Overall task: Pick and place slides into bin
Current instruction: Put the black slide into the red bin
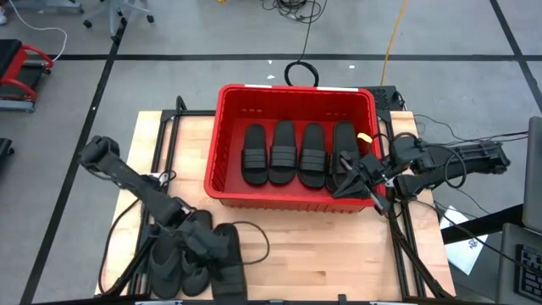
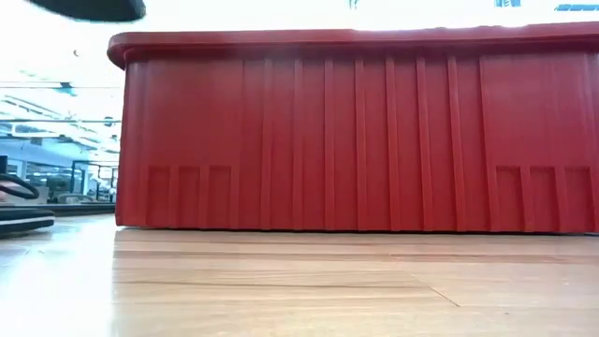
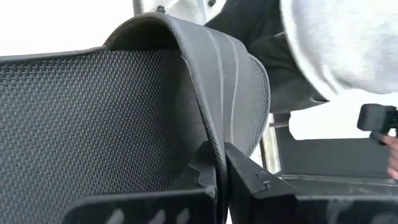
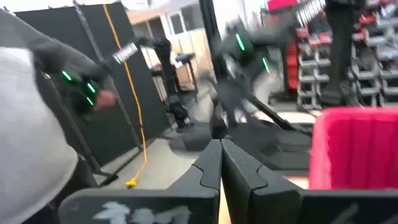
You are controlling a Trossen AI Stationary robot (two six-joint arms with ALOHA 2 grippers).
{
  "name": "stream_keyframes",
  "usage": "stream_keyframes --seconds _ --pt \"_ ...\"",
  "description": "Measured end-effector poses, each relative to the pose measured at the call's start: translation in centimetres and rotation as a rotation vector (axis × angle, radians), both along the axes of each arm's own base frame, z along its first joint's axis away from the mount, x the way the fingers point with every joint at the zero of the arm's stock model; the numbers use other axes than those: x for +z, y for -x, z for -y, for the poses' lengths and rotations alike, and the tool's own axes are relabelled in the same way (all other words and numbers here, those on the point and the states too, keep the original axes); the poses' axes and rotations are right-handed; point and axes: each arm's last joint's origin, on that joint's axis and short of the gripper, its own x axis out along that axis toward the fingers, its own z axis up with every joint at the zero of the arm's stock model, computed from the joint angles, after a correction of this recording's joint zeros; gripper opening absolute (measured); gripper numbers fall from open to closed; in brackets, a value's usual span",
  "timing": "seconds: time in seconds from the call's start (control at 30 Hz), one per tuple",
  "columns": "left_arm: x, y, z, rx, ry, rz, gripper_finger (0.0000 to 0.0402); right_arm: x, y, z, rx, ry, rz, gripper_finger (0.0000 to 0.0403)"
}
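The left gripper (image 1: 203,240), fingers pinched on the ribbed band of a slide (image 3: 124,118) at the table's near-left corner, had the bin (image 1: 222,127) up and to its right, while the right gripper (image 1: 360,174), fingers together and empty, waited at the bin's right wall.

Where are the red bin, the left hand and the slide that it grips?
bin (image 1: 222,144): high view, its left wall.
left hand (image 3: 222,169): left wrist view, between its fingertips.
slide (image 3: 93,118): left wrist view, its textured sole.
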Motion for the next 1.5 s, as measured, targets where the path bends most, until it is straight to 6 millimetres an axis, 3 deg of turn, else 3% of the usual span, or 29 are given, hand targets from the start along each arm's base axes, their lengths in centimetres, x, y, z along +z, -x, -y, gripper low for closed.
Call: stream_keyframes --seconds 0.2,0.37,0.53,0.7,0.87,1.03,1.23,1.4,1.5 --pt "11.9 1.0 0.0 0.031 -0.051 0.154 0.0002 -0.5 2.0 0.9 -0.042 0.009 -0.102 0.0" --pt "19.4 3.0 -4.4 0.304 -0.288 0.323 0.0001 -0.8 3.3 1.4 -0.069 0.023 -0.146 0.0" --pt "23.7 3.1 -9.6 0.477 -0.499 0.526 0.0001 -1.0 3.5 1.5 -0.069 0.076 -0.142 0.0" --pt "25.8 2.0 -14.5 0.618 -0.754 0.692 0.0 -1.0 3.5 1.5 -0.068 0.096 -0.136 0.0" --pt "24.2 -1.3 -19.3 0.567 -0.763 0.621 0.0 -1.6 3.2 2.2 -0.138 0.043 -0.224 0.0" --pt "20.4 -5.8 -25.6 0.385 -0.67 0.511 0.0 -1.9 2.4 3.5 -0.222 0.054 -0.241 0.0" --pt "14.7 -9.5 -32.4 0.207 -0.577 0.43 0.0 -1.8 0.9 5.4 -0.354 0.073 -0.193 0.0" --pt "10.0 -11.4 -34.7 0.043 -0.605 0.331 0.0 -2.1 0.3 7.1 -0.62 0.043 -0.22 0.0" --pt "8.2 -12.4 -34.9 -0.051 -0.637 0.322 0.0 -2.4 0.0 8.1 -0.654 0.041 -0.26 0.0"
